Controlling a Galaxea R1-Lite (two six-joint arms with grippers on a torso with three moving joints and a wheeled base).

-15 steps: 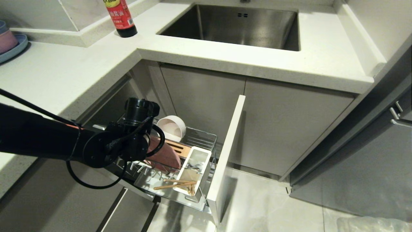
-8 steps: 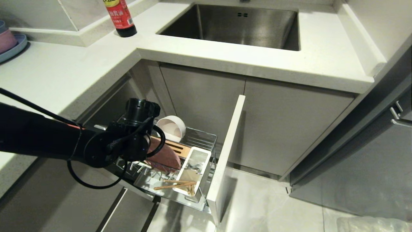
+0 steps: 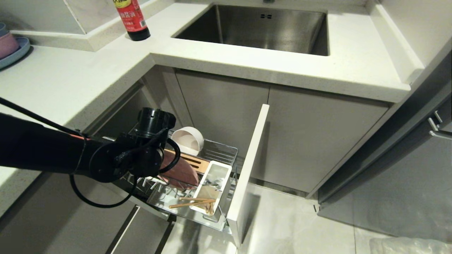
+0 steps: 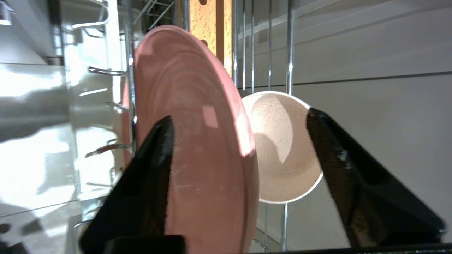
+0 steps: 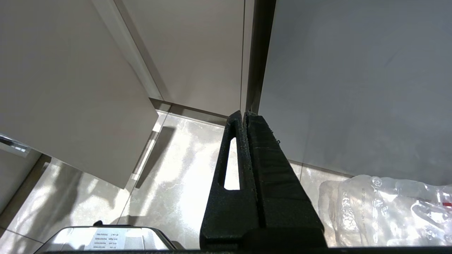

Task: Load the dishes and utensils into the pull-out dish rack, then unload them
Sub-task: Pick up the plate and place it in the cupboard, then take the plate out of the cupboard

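Note:
The pull-out dish rack point(image 3: 226, 155) stands pulled out under the counter, its pale front panel point(image 3: 249, 169) to the right. A salmon-pink plate point(image 3: 182, 174) stands on edge in its wire slots, and a cream bowl point(image 3: 189, 141) lies on its side behind it. My left gripper point(image 4: 240, 114) is open, its fingers point(image 4: 155, 155) spread to either side of the plate's point(image 4: 190, 141) rim, with the bowl point(image 4: 282, 148) beyond. Chopsticks point(image 3: 192, 201) lie across the white caddy point(image 3: 223, 174). I cannot make out the spoon. My right gripper point(image 5: 243, 114) hangs shut over the floor.
A slotted wooden board point(image 3: 194, 163) sits in the rack beside the plate. On the counter are a steel sink point(image 3: 254, 28), a sauce bottle point(image 3: 132, 19) and stacked bowls point(image 3: 9, 46) at far left. A plastic bag point(image 3: 409, 245) lies on the floor.
My left gripper has opened and let go of the pink plate, which stays standing in the rack. The arm has barely shifted.

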